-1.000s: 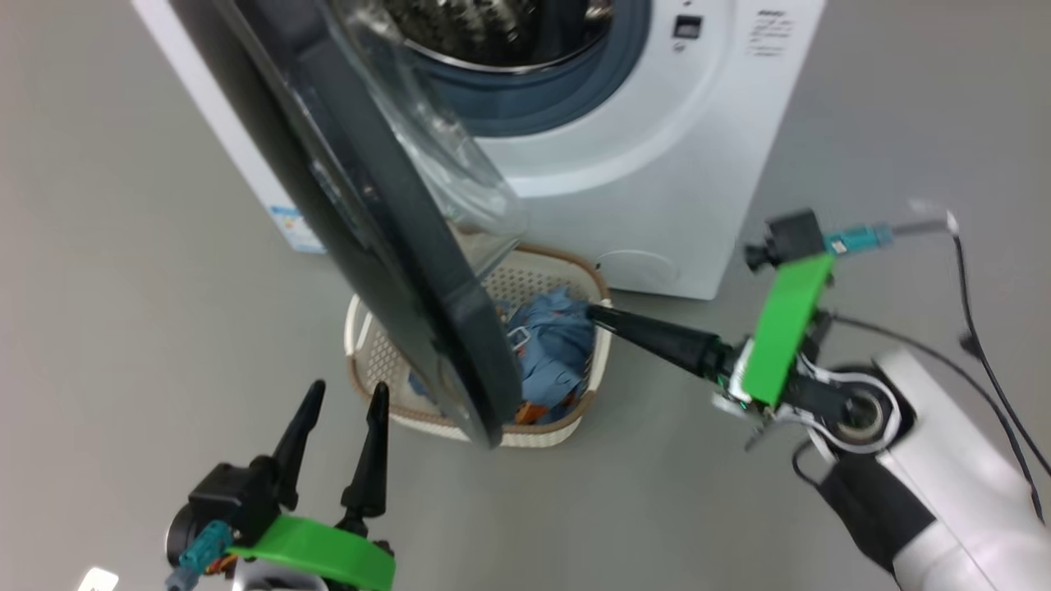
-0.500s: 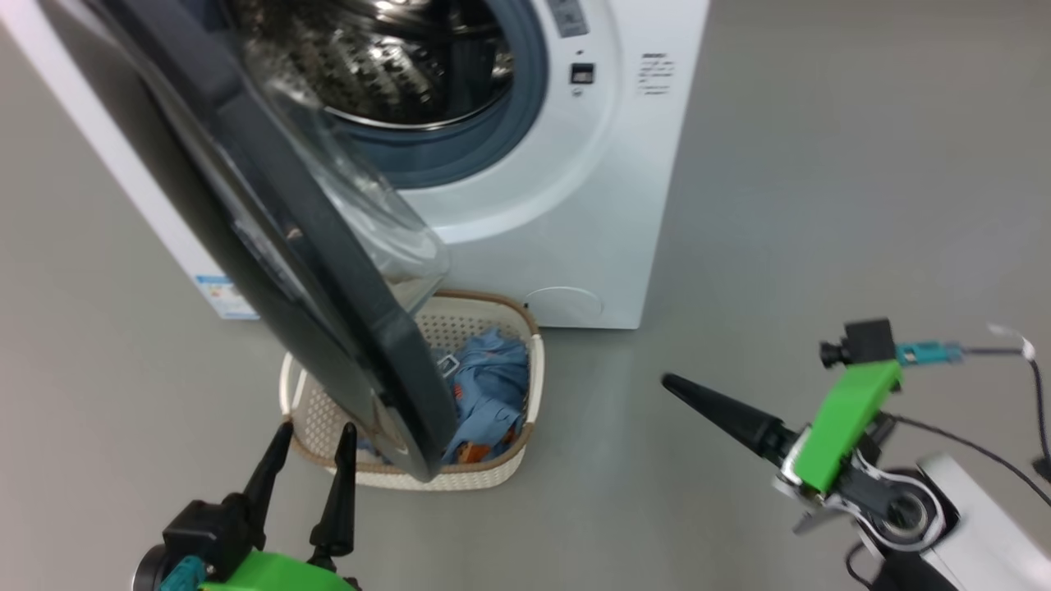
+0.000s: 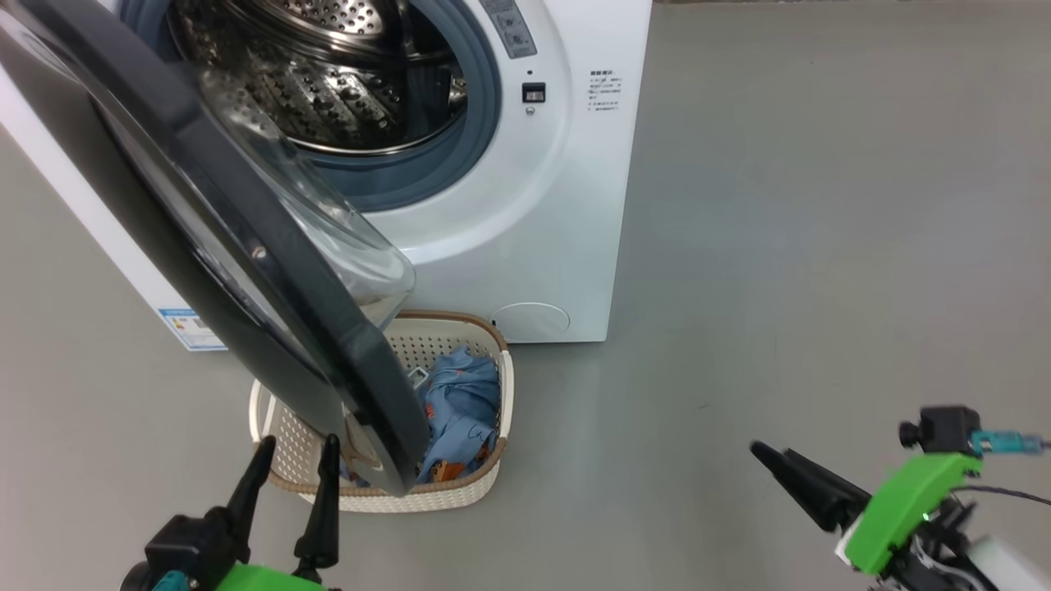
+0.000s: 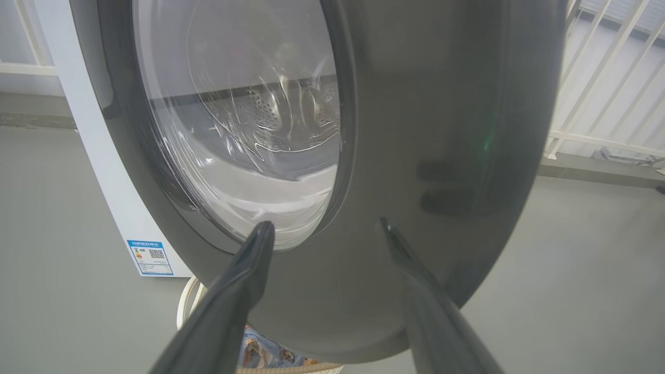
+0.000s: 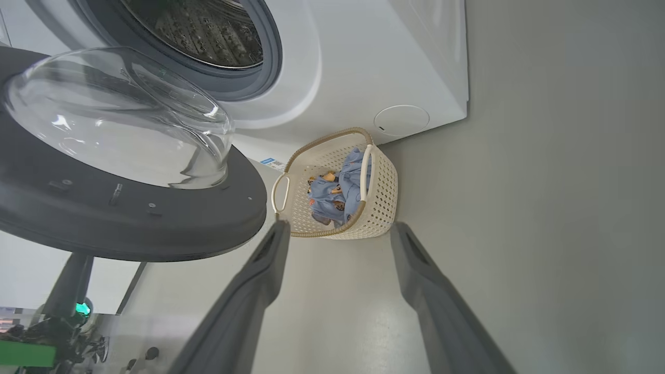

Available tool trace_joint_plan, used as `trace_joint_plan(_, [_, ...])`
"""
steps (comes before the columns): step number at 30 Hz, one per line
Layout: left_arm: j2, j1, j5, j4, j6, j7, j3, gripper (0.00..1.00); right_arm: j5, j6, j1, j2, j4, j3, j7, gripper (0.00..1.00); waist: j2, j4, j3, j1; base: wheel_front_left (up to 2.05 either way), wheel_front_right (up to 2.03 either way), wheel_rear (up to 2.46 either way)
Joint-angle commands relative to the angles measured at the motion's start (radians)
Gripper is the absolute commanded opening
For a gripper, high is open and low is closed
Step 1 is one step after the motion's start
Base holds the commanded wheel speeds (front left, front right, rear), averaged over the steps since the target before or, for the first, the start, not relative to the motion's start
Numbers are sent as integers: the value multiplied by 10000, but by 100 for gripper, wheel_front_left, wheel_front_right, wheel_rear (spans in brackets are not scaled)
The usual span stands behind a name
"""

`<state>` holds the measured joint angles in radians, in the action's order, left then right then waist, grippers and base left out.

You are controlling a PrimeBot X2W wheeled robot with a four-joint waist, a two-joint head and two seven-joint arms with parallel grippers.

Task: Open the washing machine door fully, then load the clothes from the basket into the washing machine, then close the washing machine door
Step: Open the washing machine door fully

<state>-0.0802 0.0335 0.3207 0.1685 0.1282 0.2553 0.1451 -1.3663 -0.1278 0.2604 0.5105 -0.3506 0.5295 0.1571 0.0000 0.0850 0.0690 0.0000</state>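
Blue clothes (image 3: 464, 394), orange print, perhaps bears; cream basket (image 3: 443, 497).

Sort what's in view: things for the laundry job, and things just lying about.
For the job: washing machine door, washing machine, basket, clothes in the basket.

Not part of it: blue label sticker on the machine, white railing, grey floor.

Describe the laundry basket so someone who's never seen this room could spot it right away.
Find the big white washing machine with its round dark door standing open. On the grey floor right in front of it, partly below the door's lower edge, sits the basket. It is the small cream perforated tub with a brown rim, holding light blue clothes.
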Motion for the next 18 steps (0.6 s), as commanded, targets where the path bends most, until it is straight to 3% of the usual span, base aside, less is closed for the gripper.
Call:
trace_joint_plan(1, [-153,12,-64,-281,24,65,-397,100,195,-29,-175,295,92,226,-375,100,0,-18,-12,0,0,0,0])
trace_joint_plan(13, [-28,-145,-112,-243,24,65,-600,100,1807,-29,-185,921,-998,1832,-3948,100,0,-12,-151,0,0,0,0])
trace_joint_plan(15, [-13,-142,-117,-249,24,65,-623,100,2246,-29,-102,927,-1149,1719,-4148,100,0,-14,-139,0,0,0,0])
trace_joint_plan(18, [6,-121,-132,-280,25,65,-711,100,3317,-29,-90,674,-969,395,-4181,100,0,-60,-87,0,0,0,0])
